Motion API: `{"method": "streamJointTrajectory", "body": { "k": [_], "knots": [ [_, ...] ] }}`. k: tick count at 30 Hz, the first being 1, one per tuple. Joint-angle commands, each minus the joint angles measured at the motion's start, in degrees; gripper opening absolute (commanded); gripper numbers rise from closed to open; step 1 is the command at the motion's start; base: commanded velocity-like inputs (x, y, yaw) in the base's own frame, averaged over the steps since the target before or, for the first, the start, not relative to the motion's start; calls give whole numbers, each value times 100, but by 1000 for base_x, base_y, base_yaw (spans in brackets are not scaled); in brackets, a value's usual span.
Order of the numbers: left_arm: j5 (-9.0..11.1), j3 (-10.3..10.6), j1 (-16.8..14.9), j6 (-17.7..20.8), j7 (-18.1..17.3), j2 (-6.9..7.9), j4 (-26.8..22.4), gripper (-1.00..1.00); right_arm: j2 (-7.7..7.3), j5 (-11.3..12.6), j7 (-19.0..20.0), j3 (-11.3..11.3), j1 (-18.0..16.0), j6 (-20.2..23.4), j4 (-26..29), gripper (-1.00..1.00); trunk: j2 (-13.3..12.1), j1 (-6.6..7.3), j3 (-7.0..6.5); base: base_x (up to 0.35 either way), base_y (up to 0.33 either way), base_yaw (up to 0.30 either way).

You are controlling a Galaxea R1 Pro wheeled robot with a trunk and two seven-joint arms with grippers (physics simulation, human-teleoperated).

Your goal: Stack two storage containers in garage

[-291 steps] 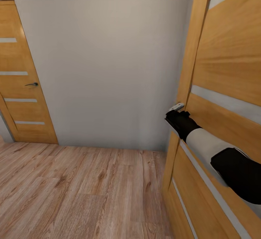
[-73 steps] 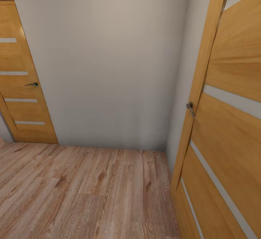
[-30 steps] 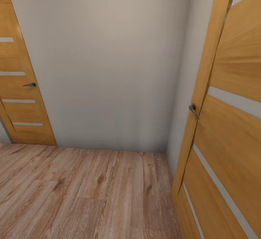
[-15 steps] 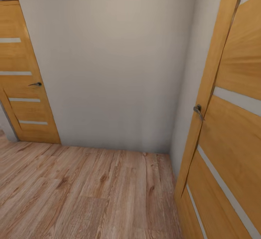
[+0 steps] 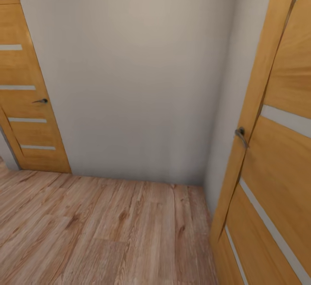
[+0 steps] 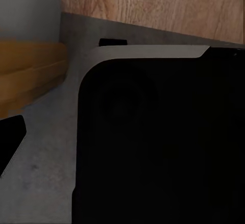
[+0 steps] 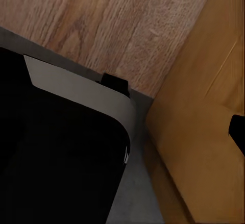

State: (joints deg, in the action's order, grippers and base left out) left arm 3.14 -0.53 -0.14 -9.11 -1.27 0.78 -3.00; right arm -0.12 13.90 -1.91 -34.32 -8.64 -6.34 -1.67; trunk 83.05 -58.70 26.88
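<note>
You are looking over light wood plank flooring (image 5: pixel 108 228). No bin shows in any view here, so their place cannot be told from this spot.

Nearest, on your right: an orange-brown door (image 5: pixel 276 146) with pale frosted strips, standing ajar at an angle to the wall. Its metal handle (image 5: pixel 241 136) sits on the door's near edge, about mid-height in the head view.

Left wrist view: a black robot body panel (image 6: pixel 163 142) with a pale grey rim (image 6: pixel 148 53), grey surface beside it, plank floor beyond, and an orange-brown edge (image 6: pixel 30 71) at one side. Left end effector: cannot tell whether open or closed.

Right wrist view: the same black panel (image 7: pixel 56 152) and pale rim, plank floor, and door wood (image 7: pixel 204 122) just beside the base. Right end effector: cannot tell either; a dark tip (image 7: pixel 237 132) shows at the frame edge.

Farther: a plain white wall (image 5: pixel 138 73) meeting the floor.

Farthest left: a second matching door (image 5: pixel 26 103), closed, with a dark lever handle (image 5: pixel 41 100).
</note>
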Motion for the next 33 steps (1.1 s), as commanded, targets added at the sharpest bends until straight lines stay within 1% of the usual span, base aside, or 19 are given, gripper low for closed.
{"method": "streamJointTrajectory", "body": {
  "k": [1,13,33],
  "knots": [
    [32,-2,-2,-15,-13,1,1,100,4,51,-2,-49,-6,-34,-18,100,2,-3,5,276,0,0],
    [34,0,-3,-12,-12,-3,0,100,12,43,-2,-49,-6,-34,-18,100,2,-3,5,72,0,0],
    [46,-8,-3,-11,-13,1,-1,100,12,42,-2,-49,-5,-25,-18,100,2,-3,5,311,0,0]
  ]
}}
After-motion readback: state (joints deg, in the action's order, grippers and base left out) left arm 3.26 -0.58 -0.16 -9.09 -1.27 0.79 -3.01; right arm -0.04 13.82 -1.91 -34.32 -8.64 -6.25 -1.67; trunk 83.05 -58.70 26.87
